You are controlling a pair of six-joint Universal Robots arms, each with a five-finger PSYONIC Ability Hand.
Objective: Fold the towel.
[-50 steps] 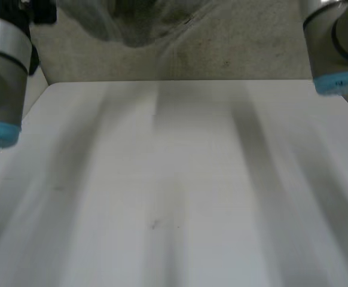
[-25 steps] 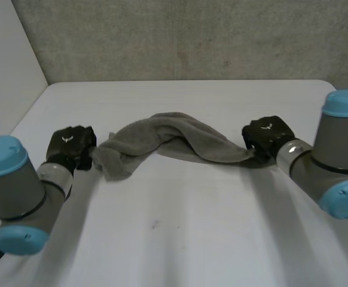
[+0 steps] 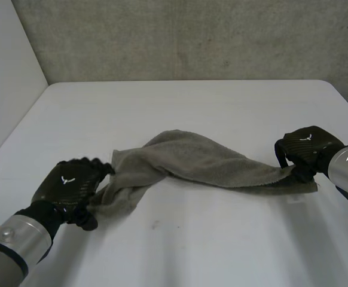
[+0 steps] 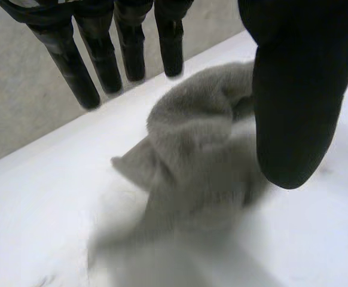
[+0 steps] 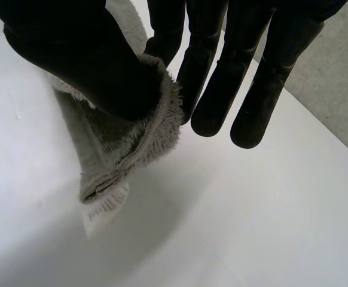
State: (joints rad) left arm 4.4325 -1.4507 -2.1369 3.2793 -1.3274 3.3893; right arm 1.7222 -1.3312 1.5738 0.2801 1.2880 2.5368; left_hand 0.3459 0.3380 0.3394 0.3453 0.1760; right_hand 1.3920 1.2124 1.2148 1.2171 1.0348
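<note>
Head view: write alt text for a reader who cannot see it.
A rumpled grey terry towel lies stretched sideways across a white table between two black robot hands. The right hand pinches the towel's right end, and the left hand is at its bunched left end.

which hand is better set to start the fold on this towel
Right, probably. The right hand pinches the labelled corner of the grey towel between thumb and fingers, so it could carry that corner over. The left hand is open at the bunched end, gripping nothing.
</note>
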